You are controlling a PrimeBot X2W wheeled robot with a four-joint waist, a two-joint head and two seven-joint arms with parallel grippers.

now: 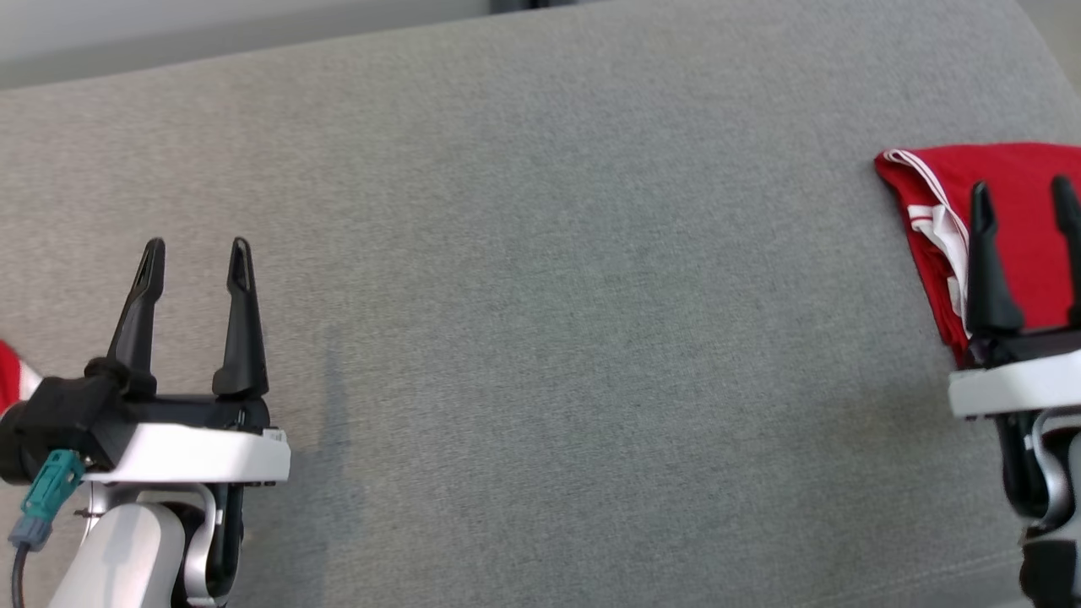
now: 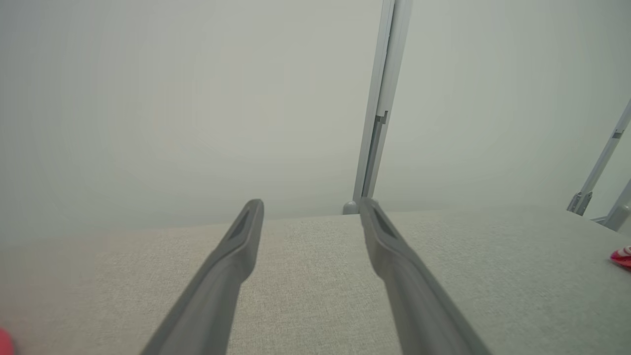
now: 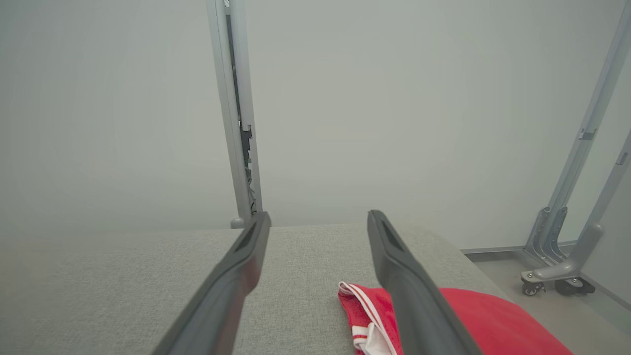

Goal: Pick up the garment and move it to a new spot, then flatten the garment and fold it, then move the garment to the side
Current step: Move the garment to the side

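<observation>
We judge the work to be at its last step, or just past it. The garment (image 1: pixel 1026 253) lies as a compact red bundle with white trim (image 1: pixel 939 203) at the right side of the grey cushioned surface (image 1: pixel 540 321), its layers stacked as if folded, and neither arm holds it. Our right gripper (image 1: pixel 1021 186) hovers over the bundle with its fingers spread and nothing between them; whether the tips touch the cloth we cannot tell. Our left gripper (image 1: pixel 198 245) is likewise released and empty, well apart over bare fabric at the lower left. If the bundle is to go further aside, the next move calls for closing the right fingers on the thick folded edge, not on a single layer, so the fold does not fall open. Room is tight there: in the right wrist view the surface ends just beyond the garment, with floor (image 3: pixel 552 315) and a castored frame (image 3: pixel 557 273) below. The middle is wide and bare. A scrap of red-and-white cloth (image 1: pixel 10 380) shows at the left margin; what it is we cannot tell.
</observation>
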